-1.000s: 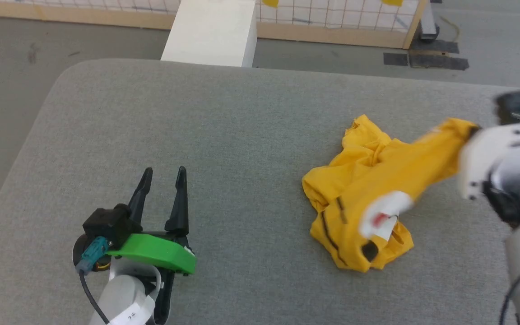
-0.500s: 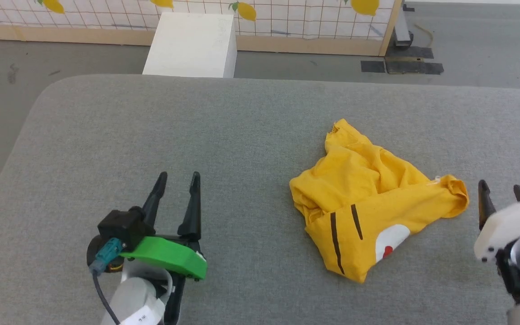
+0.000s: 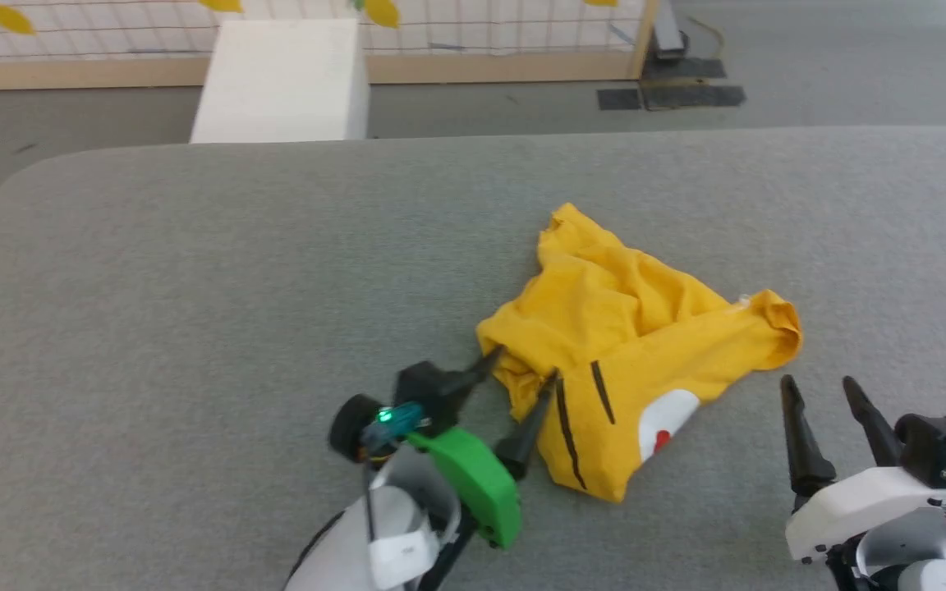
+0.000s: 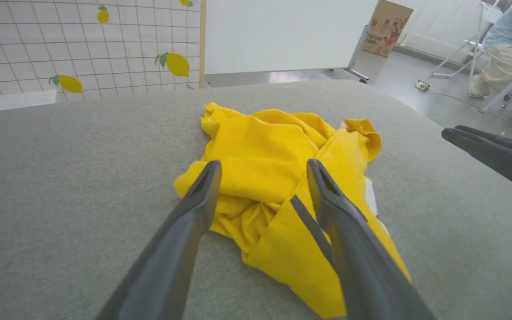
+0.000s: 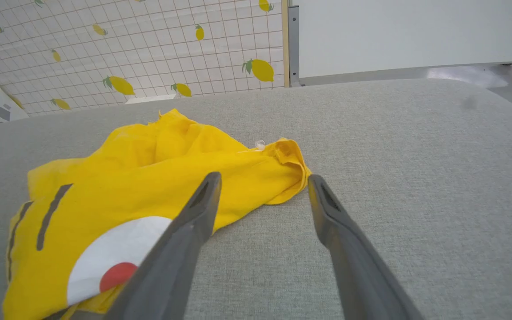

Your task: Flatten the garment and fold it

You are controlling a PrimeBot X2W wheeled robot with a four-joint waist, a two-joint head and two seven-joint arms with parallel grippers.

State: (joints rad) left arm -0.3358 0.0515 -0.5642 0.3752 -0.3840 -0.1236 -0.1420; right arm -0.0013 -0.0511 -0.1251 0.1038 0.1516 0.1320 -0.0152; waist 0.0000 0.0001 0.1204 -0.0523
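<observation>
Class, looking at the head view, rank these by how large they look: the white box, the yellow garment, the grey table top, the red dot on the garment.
1. grey table top
2. yellow garment
3. white box, though it stands farther back, so its true size is unsure
4. red dot

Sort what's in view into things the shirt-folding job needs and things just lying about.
Job in hand:
- crumpled yellow garment
- left gripper, open at the garment's left edge
- right gripper, open near its right end
- grey table under it

Lying about:
- white box
- lemon-print grid panel
- cardboard box
- person in the background
- dark floor patches
</observation>
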